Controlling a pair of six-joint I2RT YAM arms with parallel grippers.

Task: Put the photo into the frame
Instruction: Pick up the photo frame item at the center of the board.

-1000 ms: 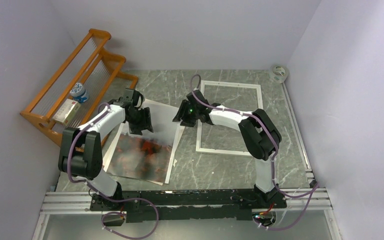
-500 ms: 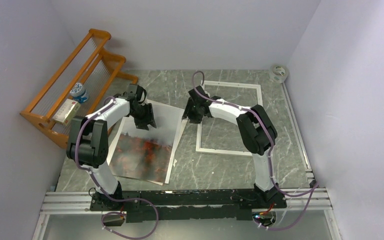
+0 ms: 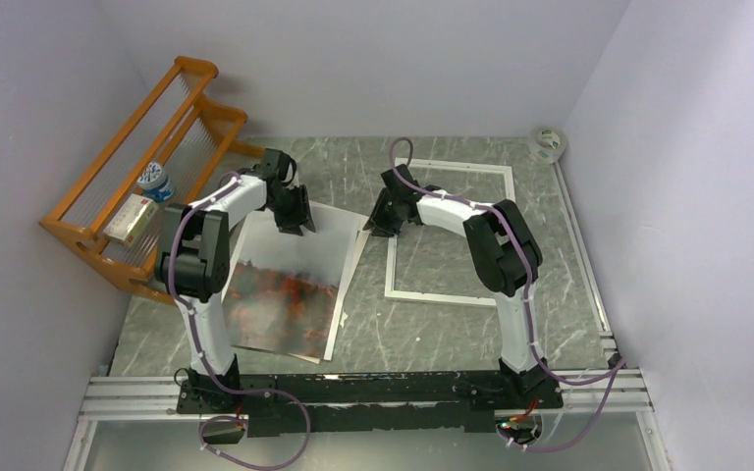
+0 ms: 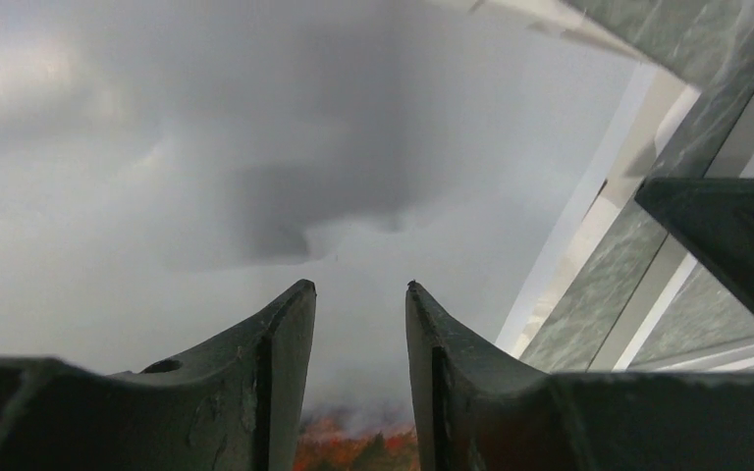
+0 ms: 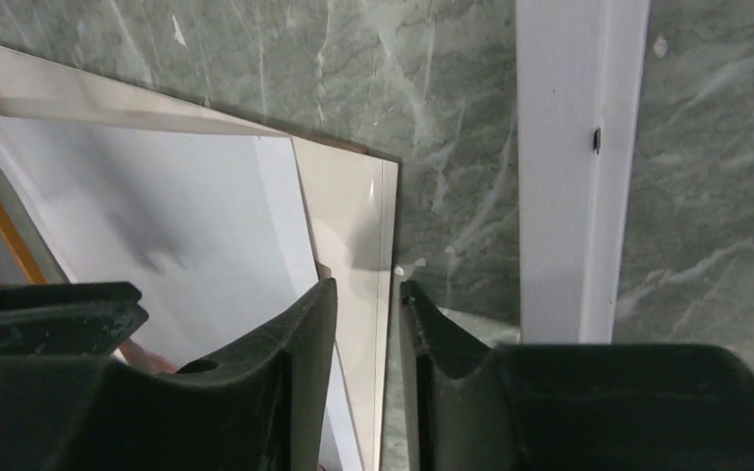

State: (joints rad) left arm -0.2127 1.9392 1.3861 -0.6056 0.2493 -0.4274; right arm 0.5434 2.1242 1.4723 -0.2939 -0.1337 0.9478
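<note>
**A:** Where's the big grey-sky, red-tree photo (image 3: 290, 285) lying?

**B:** Flat, just left of the thin white rectangular frame (image 3: 442, 297). Left gripper (image 3: 294, 223) and right gripper (image 3: 381, 225) are hovering at its far edge, jaws part-open, gripping nothing. I'm guessing it's the pick-up step, needing an edge lifted next.

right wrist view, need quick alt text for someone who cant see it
The right claw, its two dark fingers a narrow gap apart, hangs over the edge of a glossy pale sheet lying on the green marble table. The photo lies on that sheet to the left; a white bar of the frame runs up the right.
</note>
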